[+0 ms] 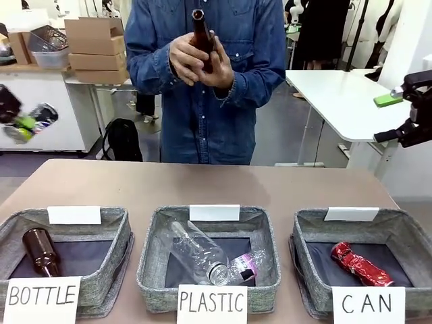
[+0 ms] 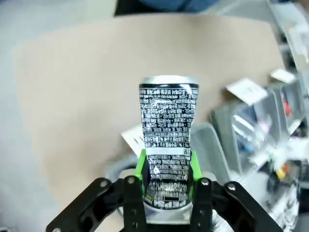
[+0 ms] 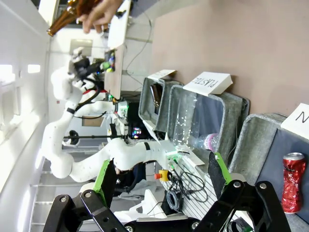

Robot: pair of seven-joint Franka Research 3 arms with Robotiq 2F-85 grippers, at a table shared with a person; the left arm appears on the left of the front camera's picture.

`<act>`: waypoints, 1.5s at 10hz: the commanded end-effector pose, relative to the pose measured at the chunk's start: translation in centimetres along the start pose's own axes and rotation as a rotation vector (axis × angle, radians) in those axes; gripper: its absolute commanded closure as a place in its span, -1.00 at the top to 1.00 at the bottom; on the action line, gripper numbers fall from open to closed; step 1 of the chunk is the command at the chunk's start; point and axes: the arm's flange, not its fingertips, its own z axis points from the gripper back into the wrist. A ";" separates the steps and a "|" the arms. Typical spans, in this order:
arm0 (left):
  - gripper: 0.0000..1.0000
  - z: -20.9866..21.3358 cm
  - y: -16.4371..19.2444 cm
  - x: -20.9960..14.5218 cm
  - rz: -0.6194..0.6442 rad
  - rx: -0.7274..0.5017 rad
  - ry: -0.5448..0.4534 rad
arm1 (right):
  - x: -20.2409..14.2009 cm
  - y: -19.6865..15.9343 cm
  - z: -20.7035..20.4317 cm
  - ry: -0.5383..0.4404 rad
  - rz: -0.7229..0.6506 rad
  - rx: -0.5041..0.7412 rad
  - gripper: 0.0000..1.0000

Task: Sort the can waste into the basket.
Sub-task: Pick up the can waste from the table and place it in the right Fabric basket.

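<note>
A brown table (image 1: 202, 182) runs across the room, with a person (image 1: 202, 121) standing behind it. The black can (image 2: 168, 125) is off the table, clamped by its lower end in the left gripper (image 2: 166, 164), high at the left edge of the front view. The red can (image 1: 361, 264) lies in the CAN basket (image 1: 412, 233). The right gripper (image 3: 161, 169) hangs at the far right, fingers wide and empty. The person holds a brown bottle (image 1: 202, 34) in both hands.

Can (image 1: 361, 264) inside basket (image 1: 405, 226), rightmost of row.
</note>
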 end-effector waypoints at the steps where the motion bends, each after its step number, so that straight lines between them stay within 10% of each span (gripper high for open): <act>1: -1.00 5.4 0.7 -2.4 -0.137 -0.209 0.005 | 0.0 -0.1 0.1 0.007 0.025 -0.003 1.00; 7: -1.00 18.1 0.3 -11.2 -0.351 -0.521 -0.248 | 0.0 -0.1 0.1 0.007 0.025 -0.003 1.00; 15: -1.00 18.5 1.9 -12.8 -0.364 -0.581 -0.270 | 0.0 -0.1 0.1 0.007 0.025 -0.003 1.00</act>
